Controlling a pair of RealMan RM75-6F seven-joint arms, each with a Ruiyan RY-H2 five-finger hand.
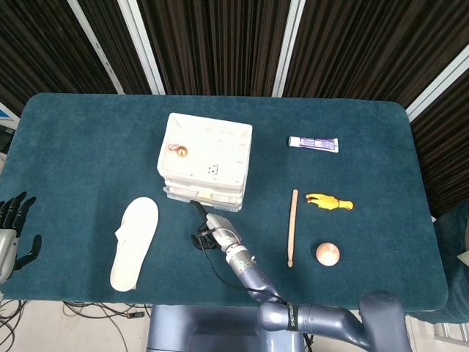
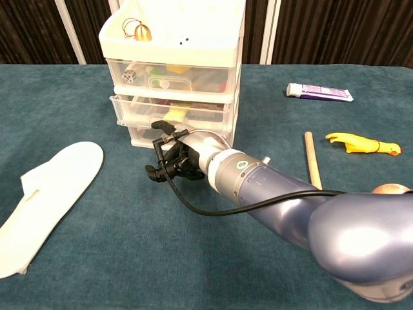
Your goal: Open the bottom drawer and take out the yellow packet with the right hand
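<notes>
1. Middle drawer (image 2: pixel 139 135) is the step in hand. Nearest the chest camera, the right arm reaches across the worktop (image 2: pixel 97 258) to the foot of the white drawer unit (image 2: pixel 174 35). The right hand (image 2: pixel 173 161) sits low, just in front of that drawer.
2. The right hand's fingers are curled in, with one dark finger (image 2: pixel 160 126) raised to the drawer fronts. It seems to meet the lower lip of the middle drawer (image 2: pixel 206 117), not the bottom one. I cannot tell whether it hooks or grips anything.
3. The middle drawer stands a little proud of the unit, while the bottom drawer looks flush, so I judge it not yet opened.
4. Yellow packet: I cannot place it for certain. The hand hides most of the bottom drawer's front. A yellow thing (image 2: pixel 174 113) shows through the clear middle drawer, and another higher up.
5. Next, the finger needs to keep pulling the middle drawer straight toward the robot. The unit looks light, so it may slide instead of opening.
6. The left hand (image 1: pixel 15 224) hangs off the worktop's left edge, fingers apart and holding nothing.
7. A white insole (image 2: pixel 48 187) lies left of the unit. Further right are a wooden stick (image 2: pixel 312 155), a rubber chicken (image 2: pixel 361 143) and a tube (image 2: pixel 319 92).
</notes>
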